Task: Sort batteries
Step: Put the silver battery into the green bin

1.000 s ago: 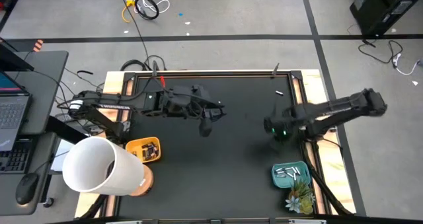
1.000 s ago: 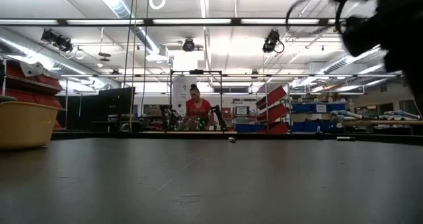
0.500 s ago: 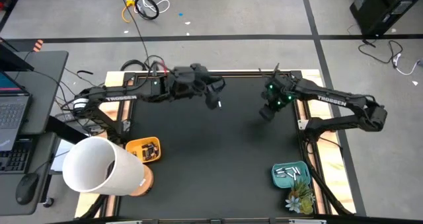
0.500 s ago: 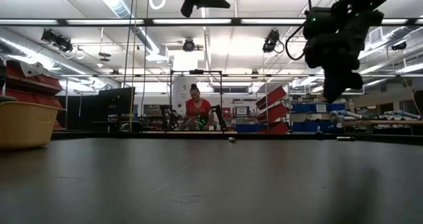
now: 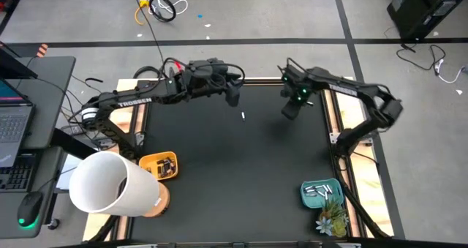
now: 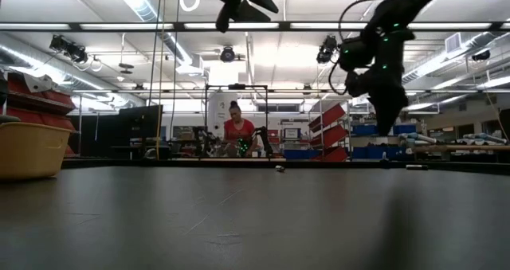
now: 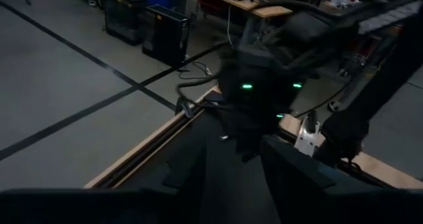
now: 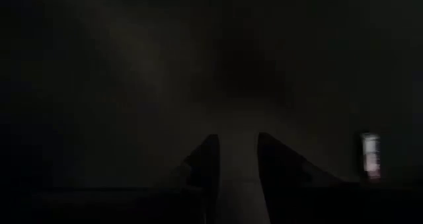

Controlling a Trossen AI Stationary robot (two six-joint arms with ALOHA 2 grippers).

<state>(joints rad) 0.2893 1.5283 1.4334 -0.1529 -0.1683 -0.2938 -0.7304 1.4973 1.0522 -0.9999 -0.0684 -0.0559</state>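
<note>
Both arms have swung further toward the far edge of the black bench (image 5: 219,182) since the earlier frames, the right one folding back from mid-bench.

Seen from above, the left claw (image 5: 233,97) hangs over the far middle of the bench. In its wrist view its fingers (image 7: 291,178) stand well apart with nothing between them. Facing it, near the far right corner, is the right claw (image 5: 288,112). Its fingers (image 8: 206,163) are parted only a little, around bare mat and no load. From table level both claws hang high above the surface.

At the near left corner lies a large white cylinder (image 5: 113,183), open end showing. Just beside it sits a yellow bin (image 5: 151,162) holding dark batteries (image 5: 167,166) with reddish ends. A teal tray (image 5: 310,198) at the near right edge holds white batteries (image 5: 319,190), slim and pale, lying crosswise over one another.

One loose battery (image 5: 243,115), a tiny white sliver, lies on the open mat between the two claws, nearer the left one. The right wrist view shows a pale battery (image 8: 370,152) lying on the mat off to one side of that claw's fingers. Far behind the bench, a person in red (image 6: 237,131) sits in the workshop.
</note>
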